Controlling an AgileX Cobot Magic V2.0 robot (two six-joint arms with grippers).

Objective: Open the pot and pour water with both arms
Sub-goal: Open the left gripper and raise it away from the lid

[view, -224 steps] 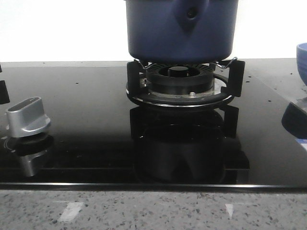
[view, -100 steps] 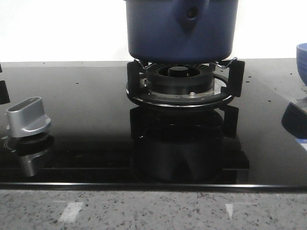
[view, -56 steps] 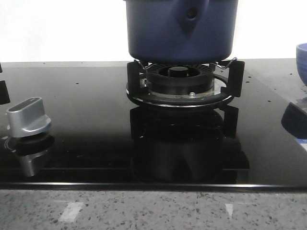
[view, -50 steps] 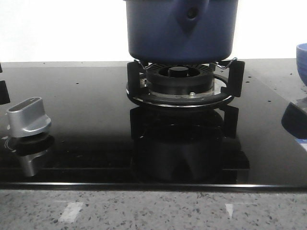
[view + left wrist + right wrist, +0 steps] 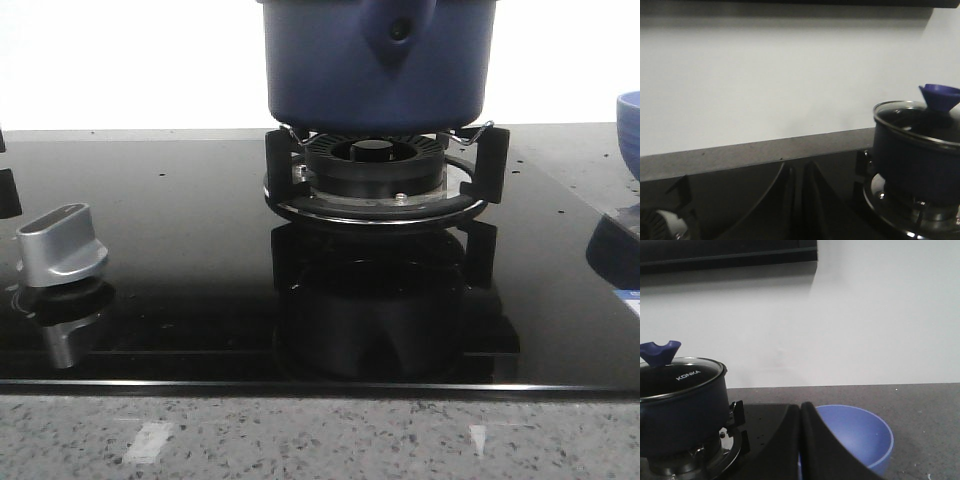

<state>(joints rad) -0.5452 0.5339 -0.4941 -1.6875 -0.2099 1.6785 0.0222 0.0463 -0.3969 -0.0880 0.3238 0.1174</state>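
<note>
- Pot (image 5: 378,62) on burner stand (image 5: 385,172), glass lid (image 5: 677,375) on.
- Left hand (image 5: 796,200): fingers pressed together, holding nothing.
- Right hand (image 5: 801,440): same, beside blue bowl (image 5: 855,435).

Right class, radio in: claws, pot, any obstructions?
Both claws shut, empty. Pot on burner, lid on. Nothing blocking.

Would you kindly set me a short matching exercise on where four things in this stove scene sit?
Things:
1. dark navy-blue round pot
2. silver stove knob
3. light blue bowl
4. blue lid handle

Places:
A. on the glass lid
B. on the burner's black supports
C. on the black glass, front left
D. on the grey counter, right of the stove

Pairs: 1-B, 2-C, 3-D, 4-A
</note>
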